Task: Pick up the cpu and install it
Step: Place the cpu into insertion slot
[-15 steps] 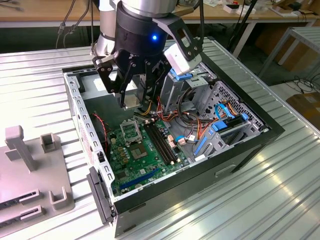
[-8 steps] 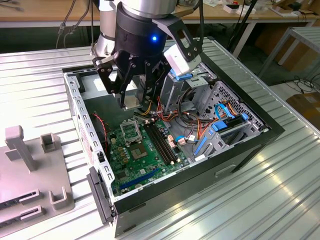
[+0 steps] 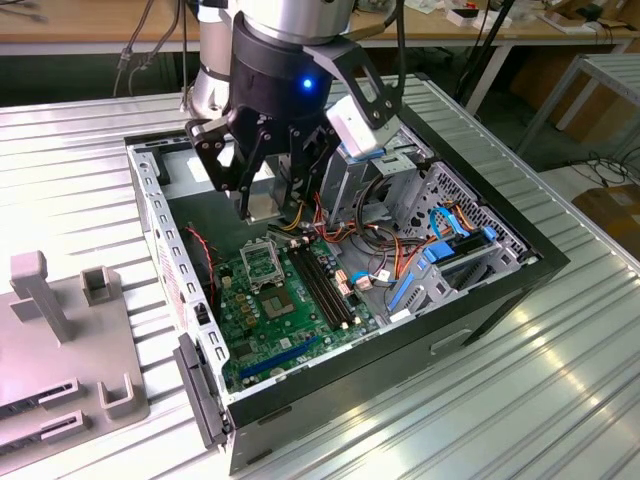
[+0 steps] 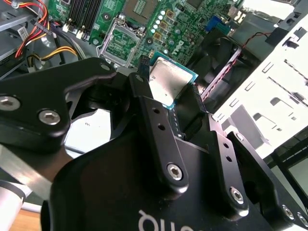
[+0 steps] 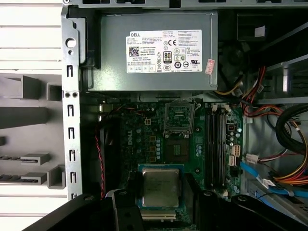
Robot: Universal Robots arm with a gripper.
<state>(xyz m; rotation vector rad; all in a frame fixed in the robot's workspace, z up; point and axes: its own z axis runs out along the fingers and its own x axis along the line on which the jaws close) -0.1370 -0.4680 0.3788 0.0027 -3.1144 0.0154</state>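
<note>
cpu (image 5: 160, 186): held flat above the green board (image 5: 144, 139)
gripper (image 3: 270, 212): narrow, clamping the cpu's edges, over the open case (image 3: 150, 215)

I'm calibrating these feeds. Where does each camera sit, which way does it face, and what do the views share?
Exterior view: off the arm, raised, looking slantwise down into the open computer case; the arm and claw show.
First wrist view: on the wrist, facing straight down at the motherboard and power supply; the claw's tips show.
Second wrist view: on the wrist, slanting along the claw's black body toward the motherboard.
Shared: both wrist views show the cpu gripped in the claw, and the socket.
</note>
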